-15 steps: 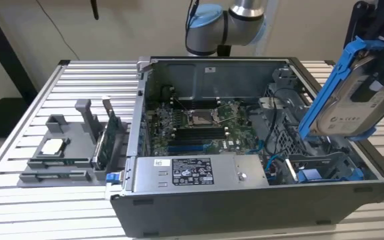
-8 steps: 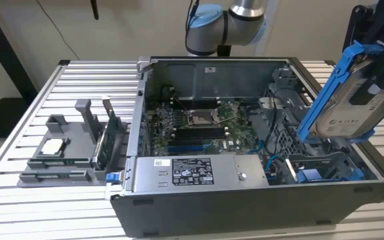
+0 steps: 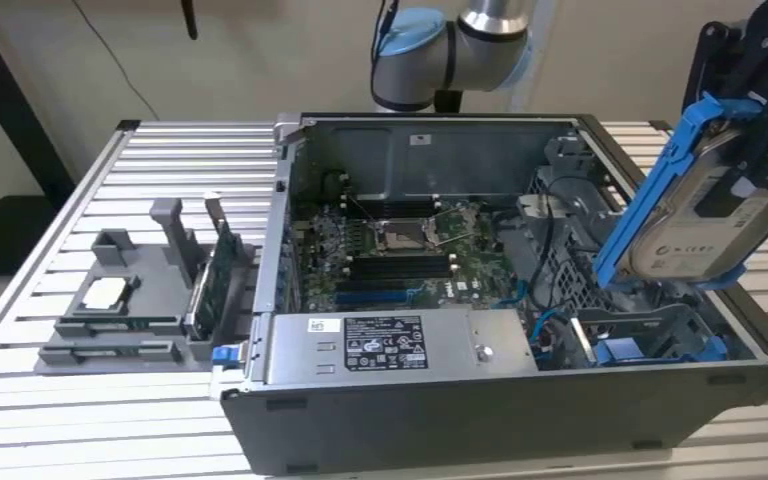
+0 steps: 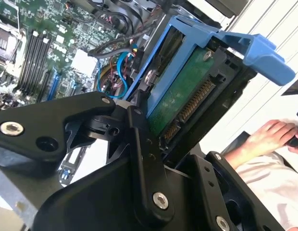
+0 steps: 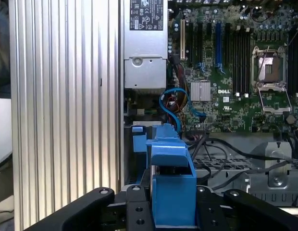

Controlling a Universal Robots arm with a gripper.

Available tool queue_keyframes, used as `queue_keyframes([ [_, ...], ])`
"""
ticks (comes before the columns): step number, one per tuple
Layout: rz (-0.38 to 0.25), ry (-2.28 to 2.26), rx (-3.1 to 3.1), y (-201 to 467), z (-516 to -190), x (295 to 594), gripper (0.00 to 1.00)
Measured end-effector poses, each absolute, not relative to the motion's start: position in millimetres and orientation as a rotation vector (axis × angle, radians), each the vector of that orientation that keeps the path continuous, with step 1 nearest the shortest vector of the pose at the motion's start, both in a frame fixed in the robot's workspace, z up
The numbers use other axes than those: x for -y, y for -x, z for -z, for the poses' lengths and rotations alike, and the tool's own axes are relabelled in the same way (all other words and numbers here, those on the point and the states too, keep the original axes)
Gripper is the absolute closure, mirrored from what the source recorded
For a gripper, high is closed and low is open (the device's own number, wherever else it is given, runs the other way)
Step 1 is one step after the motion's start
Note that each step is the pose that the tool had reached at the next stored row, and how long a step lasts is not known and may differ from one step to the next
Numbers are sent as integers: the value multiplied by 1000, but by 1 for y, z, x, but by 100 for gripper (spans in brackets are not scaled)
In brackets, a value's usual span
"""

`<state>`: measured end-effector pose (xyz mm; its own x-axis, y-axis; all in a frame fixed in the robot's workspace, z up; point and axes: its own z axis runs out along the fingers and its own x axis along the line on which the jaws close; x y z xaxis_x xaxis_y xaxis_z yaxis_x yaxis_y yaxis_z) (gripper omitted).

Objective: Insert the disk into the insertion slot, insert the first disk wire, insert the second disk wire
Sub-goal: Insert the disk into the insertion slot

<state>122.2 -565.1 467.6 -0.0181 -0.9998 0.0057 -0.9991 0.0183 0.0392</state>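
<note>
Hand: the hand (image 3: pixel 755 165) was clamped on the disk (image 3: pixel 698 215), with a black finger pressed against each long side of the blue carrier. Its upper body ran off the exterior view's right edge.
Disk: it hung in the air, tilted, over the end of the computer case (image 3: pixel 424 122) at the exterior view's right, and was outside the insertion slot (image 3: pixel 651 330). The second wrist view showed its green circuit board and connector row.
Hidden: the carrier's lower tip overlapped the drive cage in the exterior view, so I could not tell whether it touched or stood clear. The slot's depth lay out of sight behind the case wall.
Cut off: the robot arm (image 3: pixel 464 40) left the frame at the top. In the second wrist view, a person's wrist (image 4: pixel 250 147) reached in from the edge, partly behind the hand's black links.
Hard to make out: blue cables (image 3: pixel 544 320) curled between the motherboard (image 3: pixel 398 250) and the cage, and their ends were lost among darker wires.
Edges: the power supply (image 3: pixel 384 345) sat against the near case wall, just beside the cage. The case rim stood close below the disk.
Open room: the slatted surface (image 3: pixel 157 150) lay bare behind and in front of a grey parts fixture (image 3: pixel 117 300), which stood well apart from the disk at the exterior view's left.
</note>
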Motion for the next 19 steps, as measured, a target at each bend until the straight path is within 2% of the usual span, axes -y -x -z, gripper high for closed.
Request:
queue_keyframes([
  [19, 37, -2179, 2219, -125, -451, 565, 67],
])
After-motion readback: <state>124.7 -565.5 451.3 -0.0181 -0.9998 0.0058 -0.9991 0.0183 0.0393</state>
